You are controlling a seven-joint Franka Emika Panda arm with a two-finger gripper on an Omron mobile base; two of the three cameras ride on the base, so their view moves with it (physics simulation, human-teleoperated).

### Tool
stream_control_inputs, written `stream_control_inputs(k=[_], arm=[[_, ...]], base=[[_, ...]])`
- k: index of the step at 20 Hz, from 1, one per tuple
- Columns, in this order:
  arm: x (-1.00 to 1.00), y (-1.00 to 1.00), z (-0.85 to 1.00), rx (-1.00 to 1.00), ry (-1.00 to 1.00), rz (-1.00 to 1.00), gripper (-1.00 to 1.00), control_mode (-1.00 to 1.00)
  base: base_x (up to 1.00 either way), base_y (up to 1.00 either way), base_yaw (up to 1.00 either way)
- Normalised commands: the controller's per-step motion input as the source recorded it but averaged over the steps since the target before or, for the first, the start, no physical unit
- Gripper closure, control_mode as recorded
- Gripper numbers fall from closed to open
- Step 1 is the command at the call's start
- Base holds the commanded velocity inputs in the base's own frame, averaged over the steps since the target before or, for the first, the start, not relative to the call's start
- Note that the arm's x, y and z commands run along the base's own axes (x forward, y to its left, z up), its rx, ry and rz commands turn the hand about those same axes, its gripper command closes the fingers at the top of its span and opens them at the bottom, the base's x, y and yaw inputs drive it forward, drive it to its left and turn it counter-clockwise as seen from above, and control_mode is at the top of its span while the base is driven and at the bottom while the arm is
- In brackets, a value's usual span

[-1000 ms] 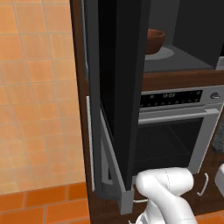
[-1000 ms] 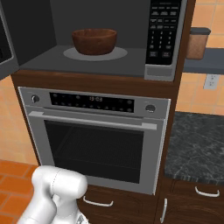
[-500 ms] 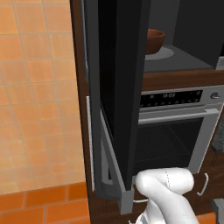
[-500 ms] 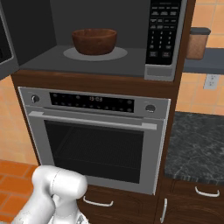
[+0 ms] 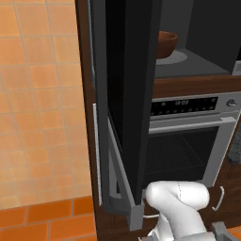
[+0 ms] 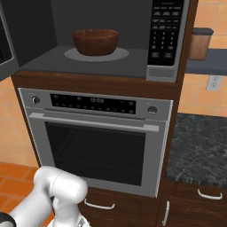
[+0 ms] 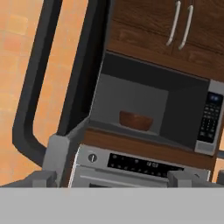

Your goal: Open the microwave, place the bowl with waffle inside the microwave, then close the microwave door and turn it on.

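The microwave [image 6: 44, 26] stands open above the oven. Its door [image 5: 129, 94] is swung wide to the left, a tall black panel, also seen edge-on in the hand view as the door [image 7: 83, 65]. The reddish-brown bowl [image 6: 95, 41] sits inside on the round grey turntable [image 6: 71, 55]; it is the same bowl [image 5: 164, 44] and bowl [image 7: 136, 120]. I cannot see into it, so the waffle is hidden. My gripper [image 7: 113, 179] is open and empty, low in front of the oven, looking up at the cavity from well below and apart from it.
The microwave's keypad [image 6: 165, 35] is on the right of the cavity. Below is the oven [image 6: 97, 146] with a bar handle. A dark stone counter [image 6: 199, 146] and a jar [image 6: 199, 44] lie to the right. Upper cabinets [image 7: 175, 26] hang above.
The arm's end at the right edge of the left base view has sunk a little lower. The bowl and the door have not moved.
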Motion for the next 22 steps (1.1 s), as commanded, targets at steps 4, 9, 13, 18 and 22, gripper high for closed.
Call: stream_control_inputs(k=[4, 9, 13, 18, 22], arm=[[-0.23, 0.74, -0.03, -0.08, 0.0, -0.01, -1.0, -1.0], [-0.07, 0.78, -0.01, -0.05, 0.0, 0.0, -1.0, -1.0], [0.05, 0.56, -0.1, -0.03, 0.0, -0.09, -1.0, -1.0], [0.45, 0.18, -0.07, -0.01, 0.02, -0.14, -1.0, -1.0], [0.7, -0.19, -0.01, 0.0, 0.02, -0.33, -1.0, -1.0]], base=[[0.0, 0.0, 0.0], [0.0, 0.0, 0.0], [0.0, 0.0, 0.0], [0.0, 0.0, 0.0], [0.0, 0.0, 0.0]])
